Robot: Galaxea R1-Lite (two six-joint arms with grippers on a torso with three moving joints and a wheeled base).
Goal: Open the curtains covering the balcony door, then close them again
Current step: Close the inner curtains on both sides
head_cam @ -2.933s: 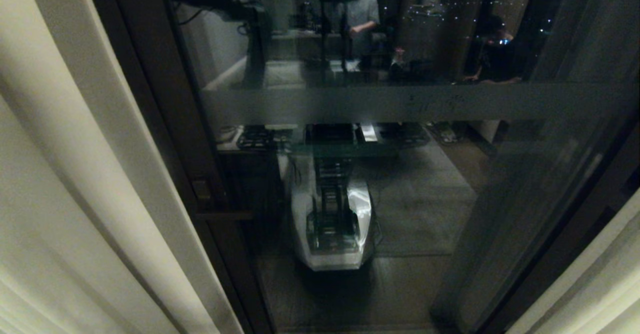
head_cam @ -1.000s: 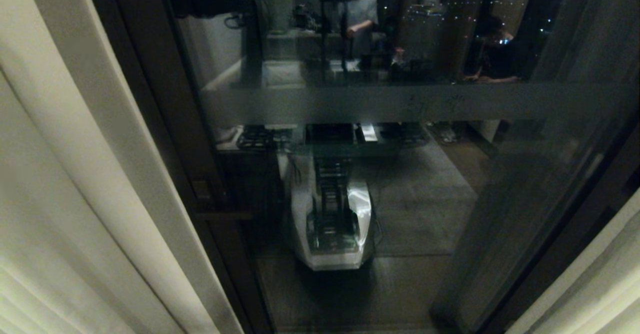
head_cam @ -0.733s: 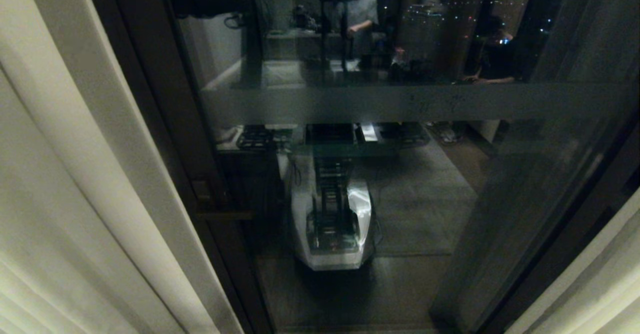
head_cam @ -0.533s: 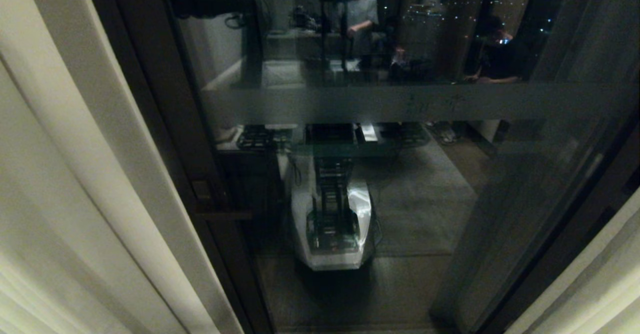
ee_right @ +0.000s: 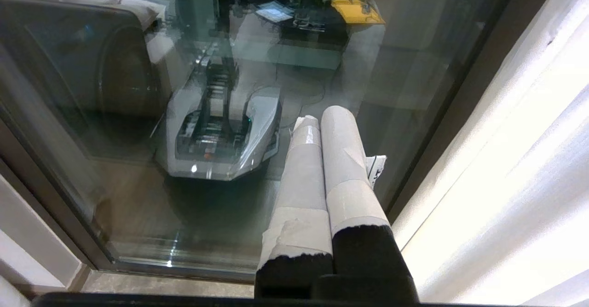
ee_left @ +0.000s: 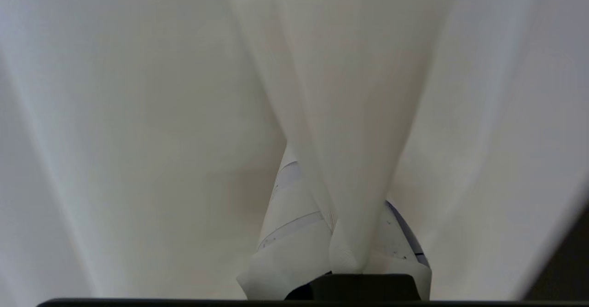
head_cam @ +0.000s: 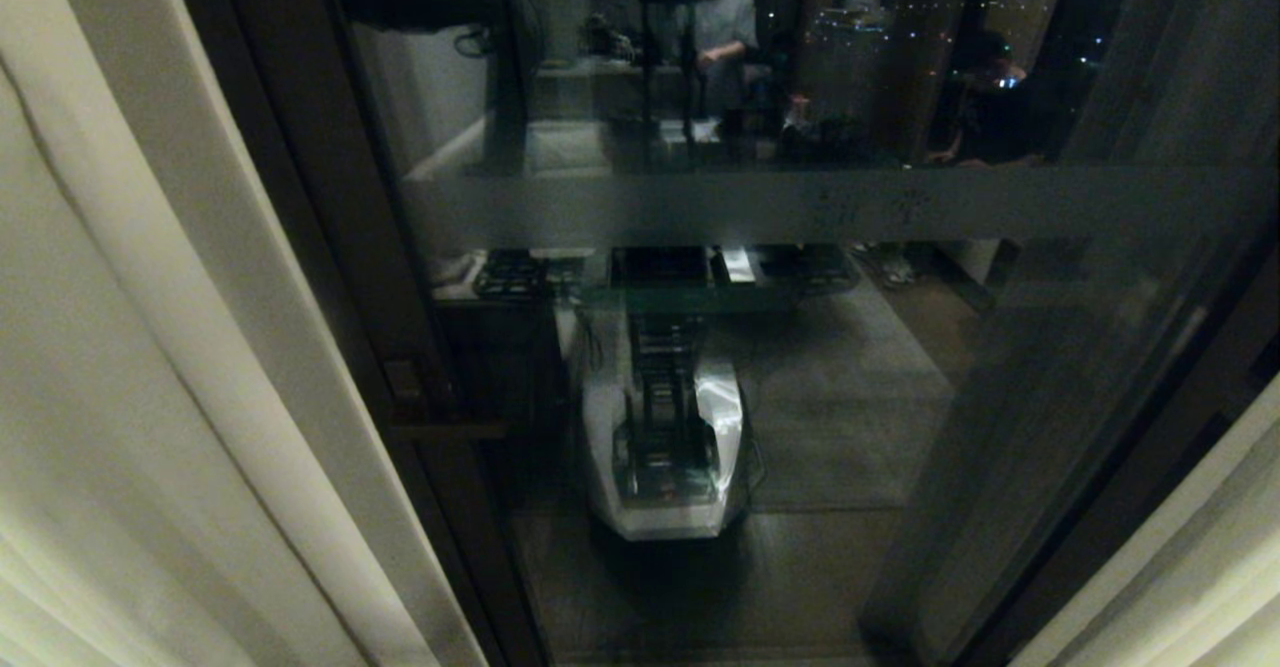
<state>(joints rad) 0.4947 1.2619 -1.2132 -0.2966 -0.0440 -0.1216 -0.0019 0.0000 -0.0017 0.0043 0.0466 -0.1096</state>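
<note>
With both curtains [head_cam: 150,367] drawn aside and the balcony door [head_cam: 800,347] glass exposed, closing is what remains, so my left gripper [ee_left: 343,233] is pinched shut on a pleat of the left cream panel, ready to drag. Right gripper [ee_right: 322,127] parked near the glass, jaws together, empty. Fabric hangs in long soft folds.

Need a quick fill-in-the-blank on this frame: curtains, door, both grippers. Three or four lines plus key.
1. The left gripper is shut on a fold of the left ____.
2. The right gripper is shut and holds ____.
3. The glass of the balcony door is ____ between the two curtains.
4. A ____ horizontal band crosses the glass.

Missing words: curtain; nothing; uncovered; frosted
</note>
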